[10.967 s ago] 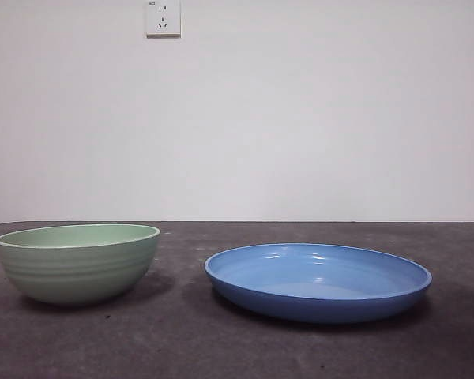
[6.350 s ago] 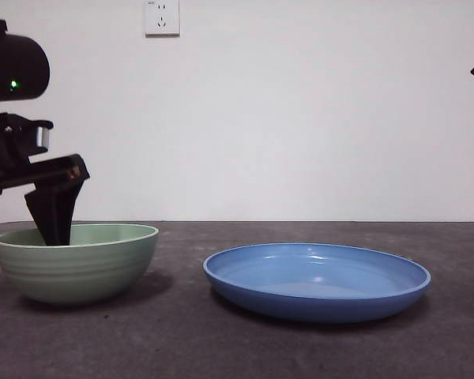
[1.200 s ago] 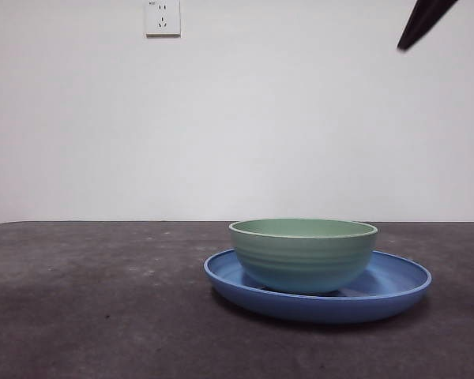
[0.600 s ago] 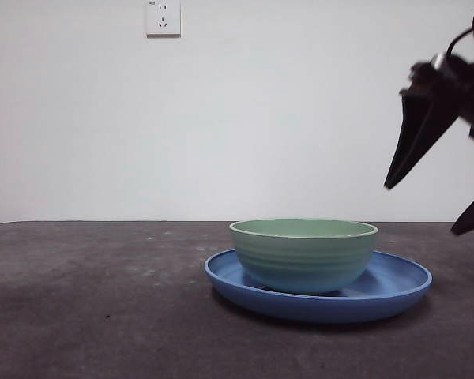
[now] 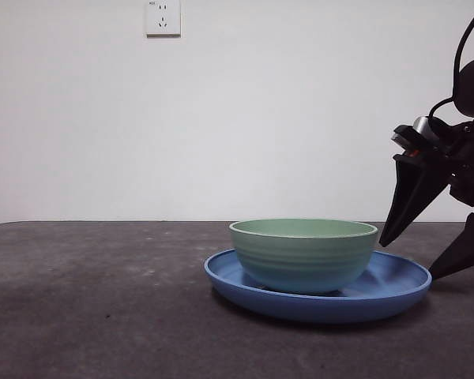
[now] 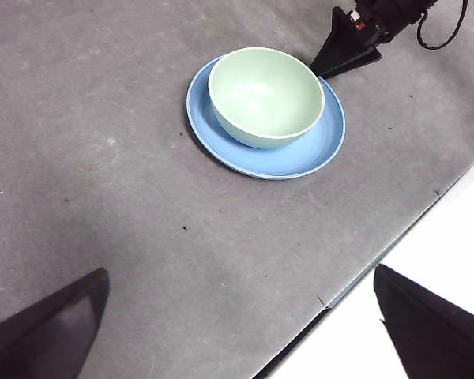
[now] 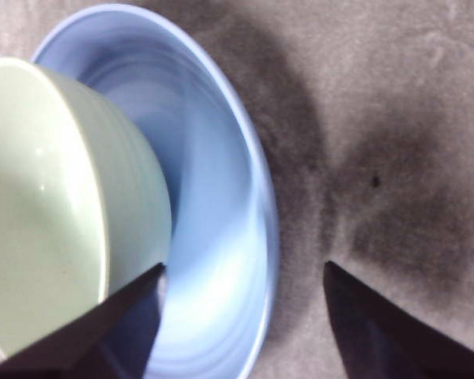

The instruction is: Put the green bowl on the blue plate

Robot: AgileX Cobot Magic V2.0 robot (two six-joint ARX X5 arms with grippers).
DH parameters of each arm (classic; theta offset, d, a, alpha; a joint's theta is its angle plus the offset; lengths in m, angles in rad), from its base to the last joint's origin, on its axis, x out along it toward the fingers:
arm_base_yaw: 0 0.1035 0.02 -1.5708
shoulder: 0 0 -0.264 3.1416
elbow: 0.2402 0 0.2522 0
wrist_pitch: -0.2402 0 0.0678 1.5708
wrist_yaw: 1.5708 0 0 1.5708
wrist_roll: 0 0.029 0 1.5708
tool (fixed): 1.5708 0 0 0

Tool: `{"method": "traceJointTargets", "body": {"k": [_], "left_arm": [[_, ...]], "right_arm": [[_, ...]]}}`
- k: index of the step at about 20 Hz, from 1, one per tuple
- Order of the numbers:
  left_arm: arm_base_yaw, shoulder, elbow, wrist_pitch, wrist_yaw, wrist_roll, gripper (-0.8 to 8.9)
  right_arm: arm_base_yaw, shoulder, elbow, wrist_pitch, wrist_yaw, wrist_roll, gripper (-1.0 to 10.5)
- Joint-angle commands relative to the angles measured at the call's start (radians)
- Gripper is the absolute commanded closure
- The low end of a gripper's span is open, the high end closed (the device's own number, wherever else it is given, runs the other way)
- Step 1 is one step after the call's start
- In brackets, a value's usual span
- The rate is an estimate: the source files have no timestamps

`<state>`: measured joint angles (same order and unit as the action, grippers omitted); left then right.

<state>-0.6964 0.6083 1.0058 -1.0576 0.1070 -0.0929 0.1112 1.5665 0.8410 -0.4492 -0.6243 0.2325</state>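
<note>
The green bowl (image 5: 303,254) stands upright in the blue plate (image 5: 395,286) on the dark table. My right gripper (image 5: 408,259) is open and empty, low at the plate's right rim. In the right wrist view (image 7: 245,267) one jaw is over the plate's inside beside the bowl (image 7: 47,205) and the other is outside the plate's rim (image 7: 257,197). My left gripper (image 6: 239,272) is open and empty, high above the table, apart from the bowl (image 6: 265,95) and plate (image 6: 300,154). The left wrist view also shows the right gripper (image 6: 344,55) at the plate's edge.
A white wall with a socket (image 5: 163,17) stands behind the table. The table's edge (image 6: 363,268) runs across the lower right of the left wrist view, with white floor beyond it.
The bowl, once on the table left of the plate, now stands in the plate. In the last second my right gripper has come down from the top right to the plate's right rim.
</note>
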Motion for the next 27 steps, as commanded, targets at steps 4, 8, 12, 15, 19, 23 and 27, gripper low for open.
{"method": "traceJointTargets", "body": {"k": [4, 8, 12, 15, 19, 23, 27], "left_arm": [[-0.006, 0.003, 0.014, 0.010, -0.003, 0.002, 2.51], [-0.006, 0.003, 0.014, 0.010, -0.003, 0.002, 2.51], [-0.006, 0.003, 0.014, 0.010, -0.003, 0.001, 2.51], [-0.006, 0.003, 0.014, 0.010, -0.003, 0.001, 2.51], [-0.006, 0.003, 0.014, 0.010, -0.003, 0.001, 2.51], [-0.006, 0.003, 0.014, 0.009, -0.003, 0.001, 2.51], [-0.006, 0.003, 0.014, 0.010, -0.003, 0.001, 2.51]], "right_arm": [[0.018, 0.018, 0.012, 0.006, -0.008, -0.014, 7.2], [0.025, 0.035, 0.012, 0.007, -0.015, -0.016, 7.6], [0.025, 0.051, 0.012, 0.003, -0.014, -0.013, 8.0], [0.025, 0.071, 0.012, -0.001, -0.014, -0.008, 8.8], [0.025, 0.080, 0.012, -0.001, -0.010, -0.005, 9.3], [0.025, 0.079, 0.025, -0.010, -0.043, 0.021, 9.3], [0.053, 0.079, 0.097, -0.080, -0.059, 0.049, 9.3]]}}
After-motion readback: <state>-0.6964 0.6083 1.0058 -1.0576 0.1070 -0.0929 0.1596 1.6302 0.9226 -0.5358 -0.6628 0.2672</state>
